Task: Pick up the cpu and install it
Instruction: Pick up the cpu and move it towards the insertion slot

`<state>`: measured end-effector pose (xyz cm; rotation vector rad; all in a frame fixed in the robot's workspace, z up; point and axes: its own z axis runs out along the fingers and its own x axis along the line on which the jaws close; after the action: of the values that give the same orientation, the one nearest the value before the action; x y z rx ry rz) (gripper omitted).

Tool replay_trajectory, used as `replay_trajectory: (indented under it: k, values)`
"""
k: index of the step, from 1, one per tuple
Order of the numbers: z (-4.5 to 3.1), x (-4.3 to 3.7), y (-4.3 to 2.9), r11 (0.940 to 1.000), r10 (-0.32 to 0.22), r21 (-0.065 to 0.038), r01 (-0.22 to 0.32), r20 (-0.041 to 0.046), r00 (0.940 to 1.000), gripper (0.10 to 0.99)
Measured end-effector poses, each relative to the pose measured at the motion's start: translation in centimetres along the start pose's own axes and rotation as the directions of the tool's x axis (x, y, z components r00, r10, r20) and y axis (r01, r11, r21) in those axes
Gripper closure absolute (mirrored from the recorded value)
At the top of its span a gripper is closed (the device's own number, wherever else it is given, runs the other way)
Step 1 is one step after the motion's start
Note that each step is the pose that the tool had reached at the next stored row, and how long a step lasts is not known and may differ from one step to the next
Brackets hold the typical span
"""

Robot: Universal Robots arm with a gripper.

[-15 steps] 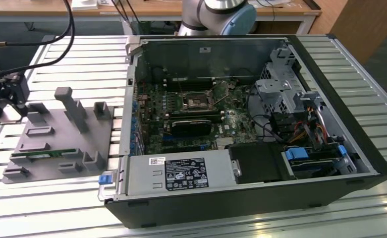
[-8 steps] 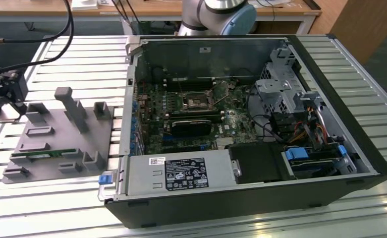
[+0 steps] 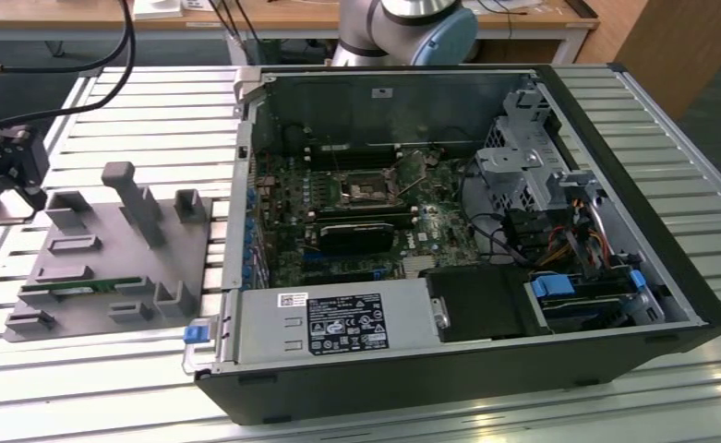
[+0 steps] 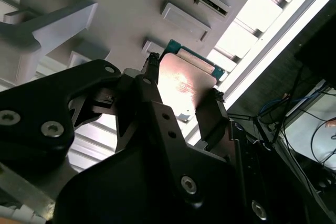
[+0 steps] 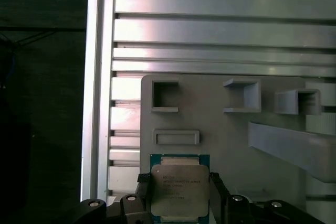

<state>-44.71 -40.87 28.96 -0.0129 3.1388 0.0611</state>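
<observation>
The cpu (image 5: 180, 188) is a flat square chip with a silvery top and a green rim. It sits between the two black fingers (image 5: 144, 192) of my gripper (image 5: 180, 195), which press on its opposite edges. The second wrist view shows the same grip, the cpu (image 4: 185, 80) held in the gripper (image 4: 184, 77) above the grey holder plate (image 4: 126, 9). In the exterior view the gripper (image 3: 1, 180) hangs at the far left, over the left edge of the grey holder plate (image 3: 102, 263). The motherboard's socket (image 3: 369, 192) lies inside the open computer case.
The open computer case (image 3: 459, 277) lies on the slatted metal table (image 3: 90, 369) to the exterior view's right of the holder plate. A green memory stick (image 3: 79, 289) lies in a slot of the plate, and grey posts (image 3: 132, 198) rise from it. Cables (image 3: 77, 74) run above the gripper.
</observation>
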Motion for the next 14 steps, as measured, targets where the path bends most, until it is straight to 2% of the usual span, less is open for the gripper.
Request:
replay_trajectory:
  k: [14]
  values:
    - [-1.1, 0.0, 0.04, 1.0, 0.0, 0.0, 0.0, 0.0, 1.0, 0.553]
